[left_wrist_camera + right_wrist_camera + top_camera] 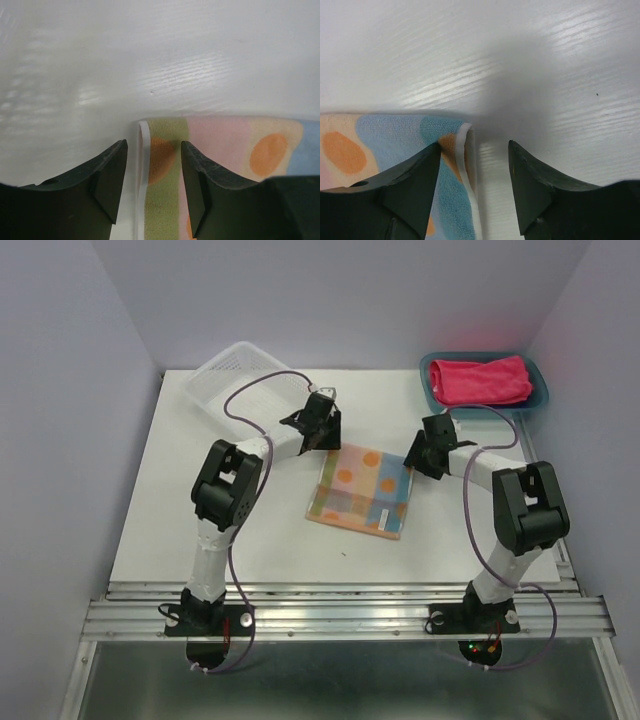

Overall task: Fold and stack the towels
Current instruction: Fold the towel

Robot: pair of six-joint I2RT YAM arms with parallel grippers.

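The peach towel (360,490) lies flat at the middle of the counter (200,530). My left end effector (152,172) straddles its 11 o'clock corner and my right end effector (474,172) its 1 o'clock corner. Both are partly open, clamping nothing.
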